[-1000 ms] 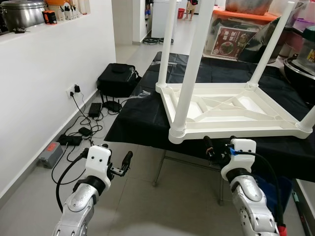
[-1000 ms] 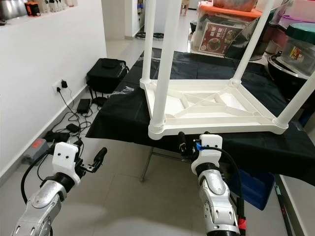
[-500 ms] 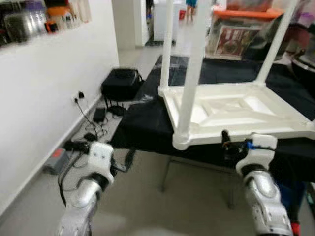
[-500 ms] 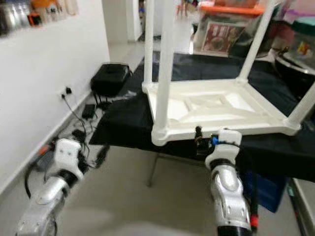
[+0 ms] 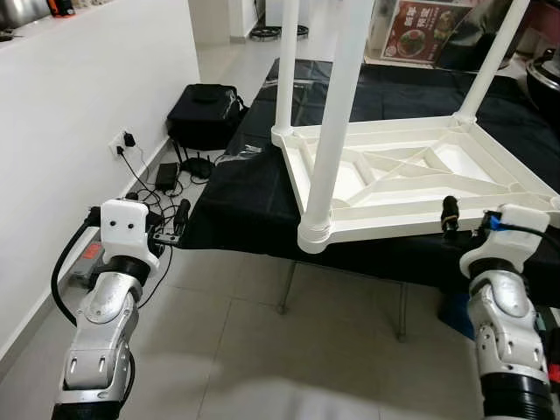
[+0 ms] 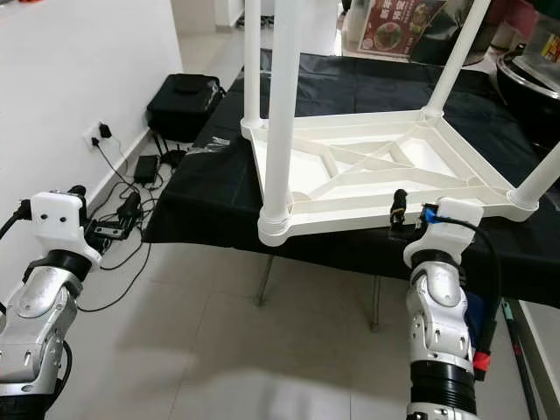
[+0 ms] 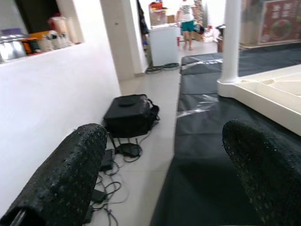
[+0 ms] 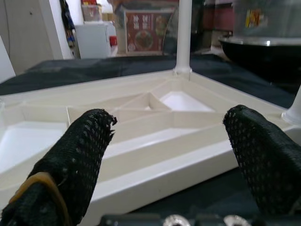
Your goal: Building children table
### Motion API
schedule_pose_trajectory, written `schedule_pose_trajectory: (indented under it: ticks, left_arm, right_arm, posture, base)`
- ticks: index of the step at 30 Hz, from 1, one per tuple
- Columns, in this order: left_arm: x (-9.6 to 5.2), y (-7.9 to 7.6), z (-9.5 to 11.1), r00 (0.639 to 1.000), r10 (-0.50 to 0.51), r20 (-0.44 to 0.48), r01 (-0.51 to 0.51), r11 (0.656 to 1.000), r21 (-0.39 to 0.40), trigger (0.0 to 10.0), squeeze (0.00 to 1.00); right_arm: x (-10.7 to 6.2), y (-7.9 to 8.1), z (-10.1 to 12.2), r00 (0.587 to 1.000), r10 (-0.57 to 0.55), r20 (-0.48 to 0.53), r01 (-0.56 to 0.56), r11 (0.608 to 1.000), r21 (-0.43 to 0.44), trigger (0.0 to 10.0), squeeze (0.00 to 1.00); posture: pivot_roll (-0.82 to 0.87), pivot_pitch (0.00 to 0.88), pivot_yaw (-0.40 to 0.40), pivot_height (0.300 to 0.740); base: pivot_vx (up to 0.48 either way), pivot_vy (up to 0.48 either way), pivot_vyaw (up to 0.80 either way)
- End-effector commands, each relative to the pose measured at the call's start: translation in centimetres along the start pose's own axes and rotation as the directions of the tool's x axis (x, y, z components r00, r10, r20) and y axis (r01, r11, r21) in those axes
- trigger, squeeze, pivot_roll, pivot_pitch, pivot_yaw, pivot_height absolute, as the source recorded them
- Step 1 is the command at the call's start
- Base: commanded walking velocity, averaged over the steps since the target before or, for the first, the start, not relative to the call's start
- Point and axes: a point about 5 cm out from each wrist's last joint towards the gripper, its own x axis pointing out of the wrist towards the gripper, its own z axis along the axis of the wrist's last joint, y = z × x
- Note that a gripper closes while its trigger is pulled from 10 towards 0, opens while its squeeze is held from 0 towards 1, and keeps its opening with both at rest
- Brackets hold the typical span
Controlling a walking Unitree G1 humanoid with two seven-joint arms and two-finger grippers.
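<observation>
Here the right hand point(image 8: 164, 155) stands with its two black fingers point(image 8: 77, 160) spread wide and holding nothing, raised just before the near edge of the white children's table point(image 5: 411, 179), level with its rim. In the right wrist view the ribbed underside of that table spans the gap between the fingers. The left hand point(image 5: 178, 219) is likewise wide open and empty, held out to the robot's left, well apart from the white table and near the corner of the black-covered surface point(image 5: 241, 206).

The children's table lies upside down on that surface, its top flat on the black cloth and its white legs standing upward. The nearest leg point(image 5: 337, 122) rises from the near left corner, which sits close to the cloth's front edge; another leg point(image 5: 285, 66) stands at the far left corner and one more point(image 5: 490, 61) at the far right.

Beyond the left hand, a black bag point(image 5: 206, 115) sits on the tiled floor point(image 5: 262, 350) against the white wall point(image 5: 79, 114), with a tangle of cables and chargers point(image 5: 166, 179) beside it below a wall socket point(image 5: 121, 143). A red-printed box point(image 5: 424, 26) stands behind the surface.
</observation>
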Motion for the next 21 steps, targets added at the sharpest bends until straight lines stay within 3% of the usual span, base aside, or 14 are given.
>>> schedule_pose_trajectory:
  ticks: [1,11,15,21]
  left_arm:
    - [0.3,0.5,0.3,1.000,0.013,0.005,-0.013,1.000,0.020,10.0,0.00]
    - [0.8,1.5,0.9,0.999,0.050,0.023,-0.050,0.998,0.034,10.0,0.00]
    - [0.9,2.2,0.3,0.997,0.075,0.004,-0.075,0.995,0.071,10.0,0.00]
    - [1.0,1.9,0.2,0.998,0.063,0.002,-0.063,0.996,0.068,10.0,0.00]
  right_arm:
    - [0.1,-0.5,0.0,1.000,-0.017,0.002,0.017,1.000,0.002,10.0,0.00]
    - [0.5,-0.7,0.6,0.999,-0.029,0.025,0.029,1.000,0.011,10.0,0.00]
    - [0.0,0.2,0.0,1.000,-0.012,0.013,0.011,1.000,0.016,10.0,0.00]
    - [-0.1,0.4,-0.1,1.000,-0.012,0.011,0.012,1.000,0.020,10.0,0.00]
  posture:
    - [0.12,0.000,-0.040,0.740]
    - [0.12,0.000,-0.042,0.740]
    - [0.12,0.000,-0.038,0.740]
    - [0.12,0.000,-0.037,0.740]
  base:
    - [0.000,0.000,0.00]
    - [0.209,0.000,0.00]
    - [0.332,0.000,0.00]
    - [0.339,0.000,0.00]
